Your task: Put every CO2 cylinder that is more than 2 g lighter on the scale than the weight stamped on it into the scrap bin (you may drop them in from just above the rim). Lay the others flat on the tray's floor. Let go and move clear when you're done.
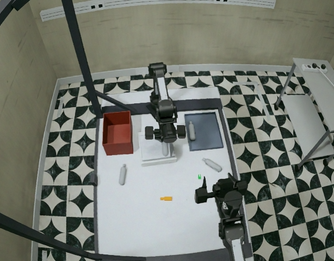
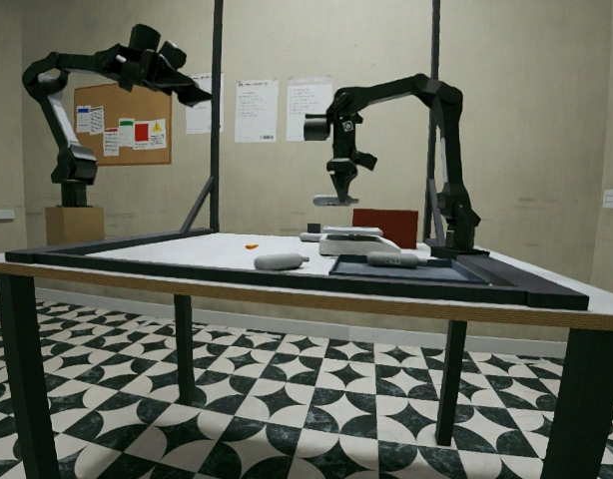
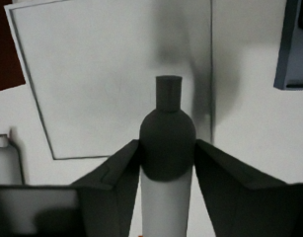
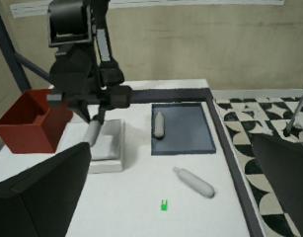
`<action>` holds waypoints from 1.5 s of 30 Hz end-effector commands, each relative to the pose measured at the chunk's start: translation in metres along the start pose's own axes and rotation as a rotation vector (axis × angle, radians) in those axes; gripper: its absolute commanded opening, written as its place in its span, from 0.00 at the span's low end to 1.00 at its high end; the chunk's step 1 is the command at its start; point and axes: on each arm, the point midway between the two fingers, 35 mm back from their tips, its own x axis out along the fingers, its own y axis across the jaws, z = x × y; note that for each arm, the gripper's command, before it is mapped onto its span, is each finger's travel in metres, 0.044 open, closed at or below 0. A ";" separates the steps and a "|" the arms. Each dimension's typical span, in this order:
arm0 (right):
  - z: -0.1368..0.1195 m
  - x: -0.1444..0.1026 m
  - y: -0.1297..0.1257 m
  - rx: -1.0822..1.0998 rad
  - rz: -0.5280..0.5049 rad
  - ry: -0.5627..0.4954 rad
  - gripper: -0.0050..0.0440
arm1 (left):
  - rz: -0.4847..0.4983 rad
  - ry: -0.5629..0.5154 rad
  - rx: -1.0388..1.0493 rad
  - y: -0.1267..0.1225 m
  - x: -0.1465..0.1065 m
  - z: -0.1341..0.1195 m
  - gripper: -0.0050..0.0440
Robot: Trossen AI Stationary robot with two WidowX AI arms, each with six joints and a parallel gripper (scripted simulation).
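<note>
Setting the cylinder (image 1: 165, 150) (image 2: 325, 200) (image 3: 166, 202) (image 4: 93, 132) on the scale (image 1: 153, 148) (image 2: 347, 248) (image 3: 92, 84) (image 4: 110, 140) likely needed a level, centred, gentle release; left claw (image 1: 165, 140) (image 2: 342, 198) (image 3: 167, 144) (image 4: 98, 117) gripped its body, right claw (image 1: 217, 176) (image 2: 200, 98) (image 4: 172, 141) stood wide.

Beige walls (image 1: 172, 36) (image 2: 523, 103) (image 4: 190, 54), checkered floor (image 1: 254, 135) (image 2: 276, 391) (image 4: 262, 178).

1. Both arms, the left arm (image 1: 161, 87) (image 2: 445, 139) (image 4: 89, 54) and the right arm (image 1: 232, 224) (image 2: 59, 111), are mostly matte black, with chunky rounded joints.
2. Each has a pale strip along one link.
3. The left arm carries a small white round mark near its wrist.
4. Small screw dots show on the right arm's dark grey joint cover (image 1: 234, 232).
5. Their black fingers (image 2: 342, 186) taper to points.
</note>
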 end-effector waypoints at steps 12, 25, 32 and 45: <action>-0.012 0.020 0.057 -0.062 0.153 0.231 1.00 | 0.031 0.040 0.024 0.042 0.003 0.044 0.00; -0.007 0.084 0.089 -0.077 0.196 0.222 1.00 | 0.030 0.028 0.020 0.040 0.020 0.043 0.00; -0.016 0.126 0.113 -0.090 0.226 0.223 1.00 | 0.030 0.028 0.020 0.040 0.031 0.043 0.00; -0.014 0.130 0.116 -0.090 0.229 0.214 1.00 | 0.030 0.036 0.021 0.040 0.030 0.044 0.00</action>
